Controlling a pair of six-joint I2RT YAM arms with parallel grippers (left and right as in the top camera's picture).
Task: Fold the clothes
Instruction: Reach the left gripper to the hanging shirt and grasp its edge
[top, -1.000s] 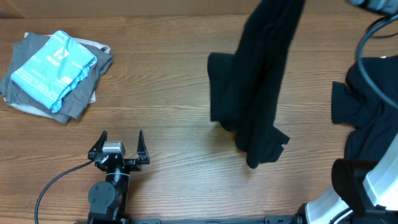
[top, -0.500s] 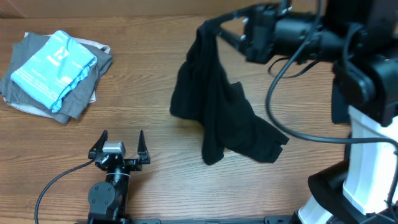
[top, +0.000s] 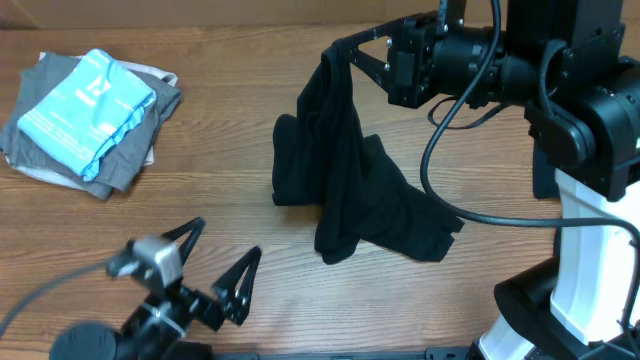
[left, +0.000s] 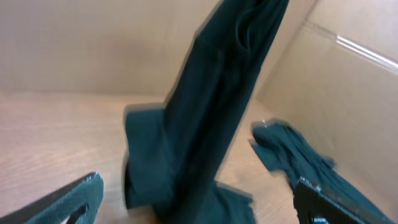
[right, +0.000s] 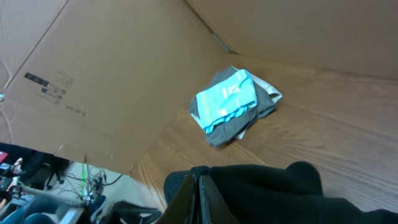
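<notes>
Wooden table (top: 230, 150) bears a folded pile (top: 90, 110); right fingers (top: 370, 72) pinch the hanging T-shirt (top: 340, 170), left fingers (top: 242, 283) spread empty.

Black T-shirt (top: 340, 170): soft, matte, top corner held high, body hangs as a rumpled column, lower half bunched on tabletop (top: 230, 130), centre. 2nd black shirt (left: 292, 152) lies crumpled far right.
</notes>
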